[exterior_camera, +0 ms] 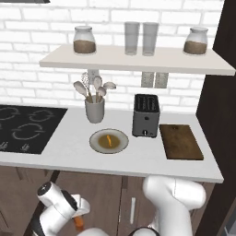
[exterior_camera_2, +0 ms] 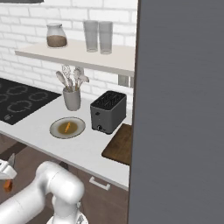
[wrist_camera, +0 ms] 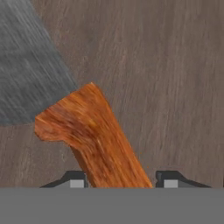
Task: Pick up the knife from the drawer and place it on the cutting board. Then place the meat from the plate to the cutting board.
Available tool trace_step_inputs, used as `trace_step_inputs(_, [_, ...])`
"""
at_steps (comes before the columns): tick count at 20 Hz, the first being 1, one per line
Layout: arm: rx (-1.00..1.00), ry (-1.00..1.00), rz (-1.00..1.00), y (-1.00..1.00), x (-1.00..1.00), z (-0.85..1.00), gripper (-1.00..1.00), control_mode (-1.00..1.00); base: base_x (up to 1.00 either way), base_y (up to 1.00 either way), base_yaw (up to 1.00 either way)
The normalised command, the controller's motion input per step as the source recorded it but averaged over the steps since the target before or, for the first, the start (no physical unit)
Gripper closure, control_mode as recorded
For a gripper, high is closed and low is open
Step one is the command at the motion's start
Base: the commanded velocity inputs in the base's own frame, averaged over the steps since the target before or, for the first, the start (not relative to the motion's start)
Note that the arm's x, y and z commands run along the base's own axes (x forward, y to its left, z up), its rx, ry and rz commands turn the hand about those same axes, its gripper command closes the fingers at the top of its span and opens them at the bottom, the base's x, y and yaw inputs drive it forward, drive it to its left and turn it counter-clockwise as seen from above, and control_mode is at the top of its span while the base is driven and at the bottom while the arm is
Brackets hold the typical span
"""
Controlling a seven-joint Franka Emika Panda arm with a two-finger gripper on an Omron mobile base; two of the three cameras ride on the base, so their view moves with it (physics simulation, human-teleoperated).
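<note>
Gripper (wrist_camera: pixel 120 183) low, beneath the desk edge, in front of the dark cabinet fronts. In the hand view, fingers (wrist_camera: pixel 76 180) standing one on each side of the orange handle of the knife (wrist_camera: pixel 94 135), handle running up between them, grey blade spreading to the upper left over brown wood grain. Pads close to the handle on both sides; actual contact hidden by the lower edge, so pinching or merely flanking could not be told. In the left base view, a small orange piece of the knife (exterior_camera: pixel 79 222) seen just under the white hand at the bottom left; in the right base view, the same orange bit (exterior_camera_2: pixel 7 185) at the far left edge below the hand.

Up on the white desk (exterior_camera: pixel 69 152): plate (exterior_camera: pixel 109 141) sat near the front, between the utensil jar (exterior_camera: pixel 95 109) and the toaster (exterior_camera: pixel 146 115), with the meat (exterior_camera: pixel 108 139) lying as a thin orange strip at its centre. Cutting board (exterior_camera: pixel 180 141) lay flat just to the right of the toaster, bare on top, close to the dark tall panel (exterior_camera: pixel 216 115). Black hob (exterior_camera: pixel 25 127) at the left end of the desk. Above, shelf (exterior_camera: pixel 138 62) carrying two jars and two glasses. Drawer not made out clearly in either base view.
</note>
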Motion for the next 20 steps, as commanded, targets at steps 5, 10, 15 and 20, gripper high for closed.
trace_step_inputs(5, [0.02,0.05,0.02,0.21,-0.26,0.77,1.0,-1.0,0.0,0.0,0.0])
trace_step_inputs(10, [0.0,0.0,0.0,0.01,-0.87,1.0,1.0,-1.0,0.0,0.0,0.0])
trace_step_inputs(15, [0.01,0.0,0.0,-0.01,-0.91,1.0,1.0,-1.0,0.0,0.0,0.0])
trace_step_inputs(20, [0.05,0.0,0.0,-0.26,-0.51,1.0,1.0,-1.0,0.0,0.0,0.0])
